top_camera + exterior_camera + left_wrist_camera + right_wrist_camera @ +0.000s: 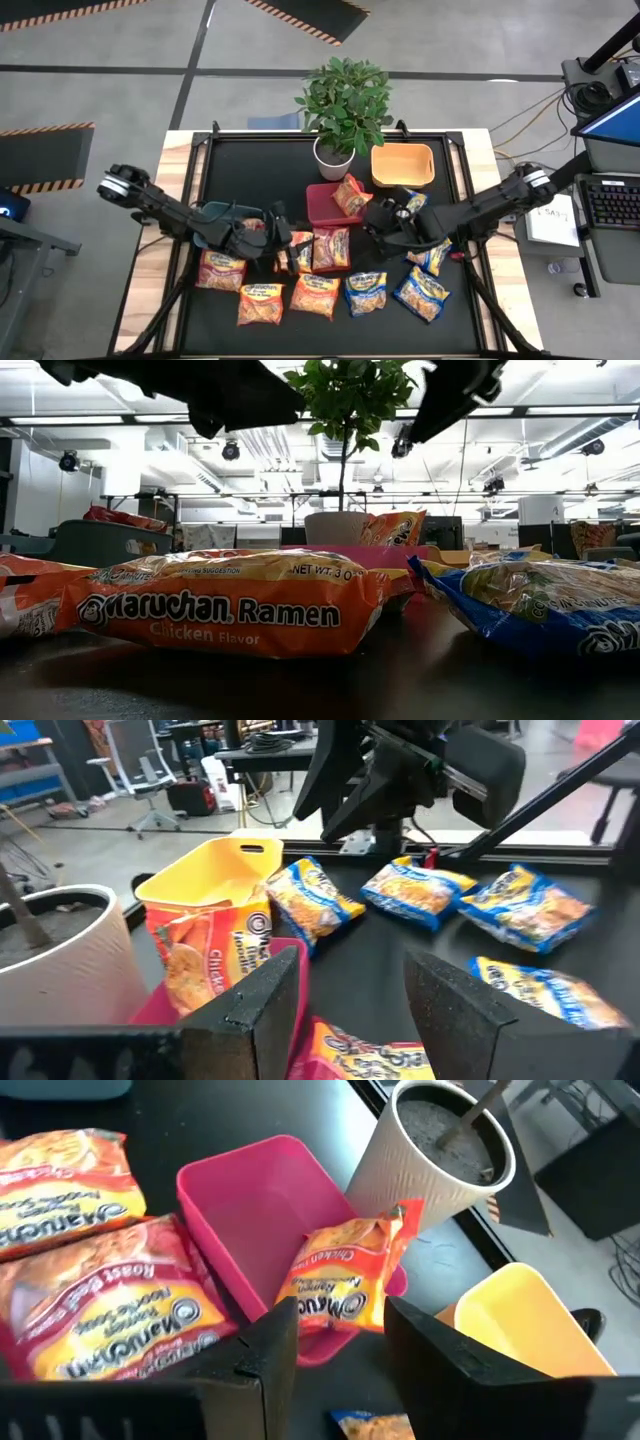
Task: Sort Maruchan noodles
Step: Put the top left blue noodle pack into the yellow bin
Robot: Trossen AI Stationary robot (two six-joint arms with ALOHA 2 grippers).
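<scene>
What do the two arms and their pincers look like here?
Both arms are dark, slim and jointed, each with a silver-grey cylindrical joint at the outer end. The left pincer and right pincer each have two broad, matte black, wedge-shaped fingers. No markings are visible.

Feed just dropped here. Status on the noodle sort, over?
Both end effectors open, empty: right by red bin, left mid-table. Orange packet propped on bin rim. Another in blue-grey bin. Other packets unsorted. Potted plant close behind.

Even overhead light, ceiling lamps [232, 450] glare in low view; my arms silhouetted, near packet [225, 605] slightly soft.
</scene>
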